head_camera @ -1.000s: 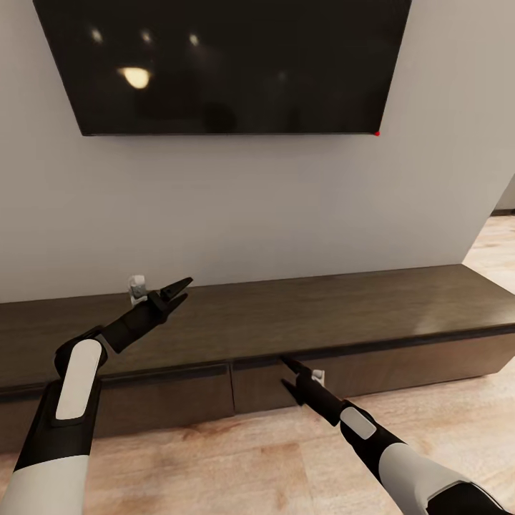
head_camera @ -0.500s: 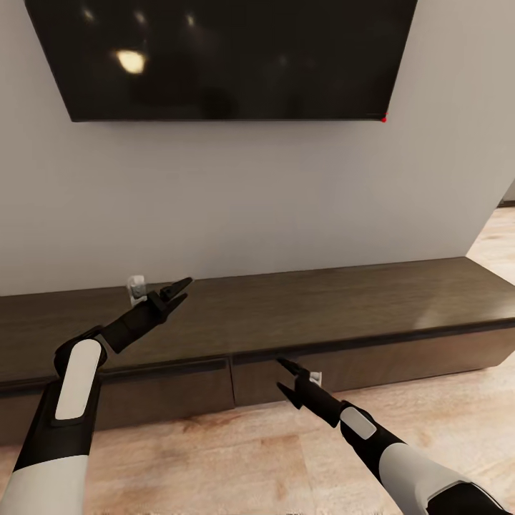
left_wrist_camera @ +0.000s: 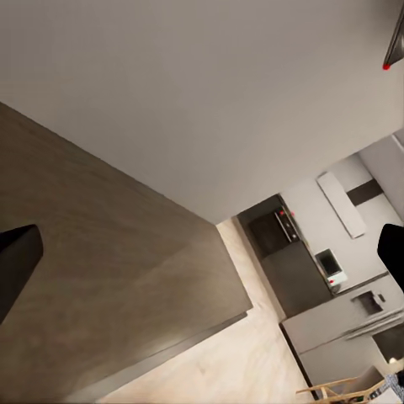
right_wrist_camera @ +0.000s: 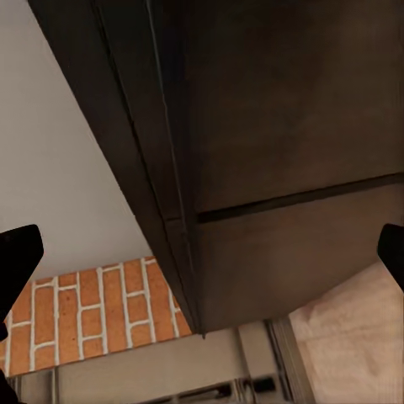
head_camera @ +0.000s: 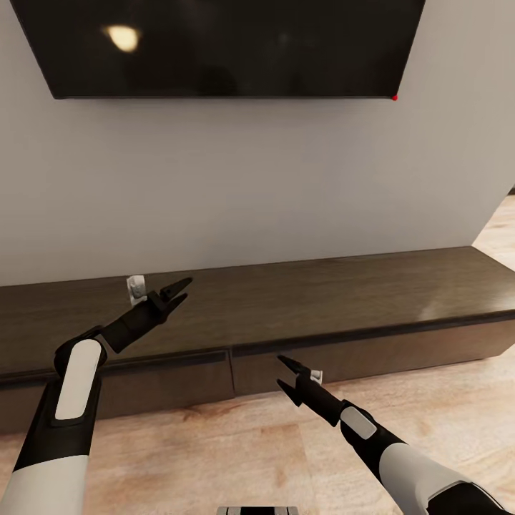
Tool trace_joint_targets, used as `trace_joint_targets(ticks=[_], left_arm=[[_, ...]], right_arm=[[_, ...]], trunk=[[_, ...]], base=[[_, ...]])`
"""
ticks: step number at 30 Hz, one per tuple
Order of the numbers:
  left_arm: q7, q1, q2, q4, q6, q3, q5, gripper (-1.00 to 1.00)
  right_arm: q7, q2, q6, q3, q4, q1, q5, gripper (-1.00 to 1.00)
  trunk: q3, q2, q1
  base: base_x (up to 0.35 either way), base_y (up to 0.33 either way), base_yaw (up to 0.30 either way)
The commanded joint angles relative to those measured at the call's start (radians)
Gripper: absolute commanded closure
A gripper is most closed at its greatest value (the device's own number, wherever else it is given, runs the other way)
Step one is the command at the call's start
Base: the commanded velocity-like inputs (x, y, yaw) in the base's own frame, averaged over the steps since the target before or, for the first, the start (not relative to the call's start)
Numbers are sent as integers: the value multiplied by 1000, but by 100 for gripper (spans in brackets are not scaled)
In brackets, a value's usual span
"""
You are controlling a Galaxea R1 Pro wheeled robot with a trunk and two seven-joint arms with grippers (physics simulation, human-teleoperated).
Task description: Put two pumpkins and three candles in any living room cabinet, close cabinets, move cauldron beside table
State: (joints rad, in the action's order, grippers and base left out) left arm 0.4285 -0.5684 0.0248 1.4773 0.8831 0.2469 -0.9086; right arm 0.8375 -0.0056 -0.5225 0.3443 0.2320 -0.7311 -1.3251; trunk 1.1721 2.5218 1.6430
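The view has tilted down; the television (head_camera: 222,46) sits higher than before. The cabinet (head_camera: 300,307) is judged stiff and heavy, its drawers best pulled at the top-edge groove. The left gripper (head_camera: 174,292) and right gripper (head_camera: 287,373) are spread, released, holding nothing.

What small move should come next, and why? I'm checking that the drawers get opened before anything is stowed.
Probably ease the right gripper forward to the top edge of the drawer front ahead of it. Both drawer fronts of the cabinet look shut, and both grippers are open and empty; the left gripper hovers above the cabinet top.
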Motion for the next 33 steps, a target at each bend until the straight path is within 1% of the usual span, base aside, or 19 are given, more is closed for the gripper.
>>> trace_joint_targets(ticks=[1, 5, 6, 7, 9, 13, 15, 16, 17, 20, 24, 28, 29, 30, 33], left_arm=[[3, -1, 0, 0, 6, 2, 0, -100], [3, -1, 0, 0, 6, 2, 0, -100], [3, -1, 0, 0, 6, 1, 0, -100], [3, -1, 0, 0, 6, 1, 0, -100], [3, -1, 0, 0, 6, 0, 0, -100], [3, -1, 0, 0, 7, 0, 0, -100], [3, -1, 0, 0, 7, 0, 0, -100], [3, -1, 0, 0, 7, 0, 0, -100], [3, -1, 0, 0, 7, 0, 0, -100], [3, -1, 0, 0, 7, 0, 0, -100], [3, -1, 0, 0, 7, 0, 0, -100], [3, -1, 0, 0, 7, 0, 0, -100], [3, -1, 0, 0, 7, 0, 0, -100], [3, -1, 0, 0, 7, 0, 0, -100], [3, -1, 0, 0, 7, 0, 0, -100]], right_arm=[[1, -1, -7, 5, 0, -1, -9, -100], [26, 0, -5, 5, 2, -1, -9, -100], [51, 1, -4, 6, 3, -1, -8, -100], [114, 1, -2, 7, 3, -1, -8, -100], [147, 1, -2, 7, 3, -1, -8, -100], [170, 1, 6, 7, 3, -1, -1, -100], [175, 1, 24, 7, 3, -1, 18, -100], [177, 1, 71, 6, 3, -1, 76, -100], [177, 1, 90, 4, 3, -1, 100, -100], [176, 1, 131, 2, 3, -1, 142, -100], [175, 1, 161, 1, 3, -1, 158, -100], [166, 2, 170, 0, 2, -1, 161, -100], [81, 1, 174, 0, 2, -1, 163, -100], [51, 1, 177, 0, 2, -1, 164, -100], [18, 2, 187, -1, 2, -1, 165, -100]], trunk=[[1, 0, 0], [1, 0, 0], [1, 0, 0], [1, 0, 0], [1, 0, 0], [1, 0, 0], [1, 0, 0], [1, 0, 0], [1, 0, 0], [1, 0, 0], [1, 0, 0], [1, 0, 0], [1, 0, 0], [1, 0, 0], [1, 0, 0]], base=[[0, 0, 0], [0, 0, 0], [0, 0, 0], [0, 0, 0], [0, 0, 0], [0, 0, 0], [0, 0, 0], [0, 0, 0], [0, 0, 0], [0, 0, 0], [0, 0, 0], [0, 0, 0], [0, 0, 0], [0, 0, 0], [0, 0, 0]])
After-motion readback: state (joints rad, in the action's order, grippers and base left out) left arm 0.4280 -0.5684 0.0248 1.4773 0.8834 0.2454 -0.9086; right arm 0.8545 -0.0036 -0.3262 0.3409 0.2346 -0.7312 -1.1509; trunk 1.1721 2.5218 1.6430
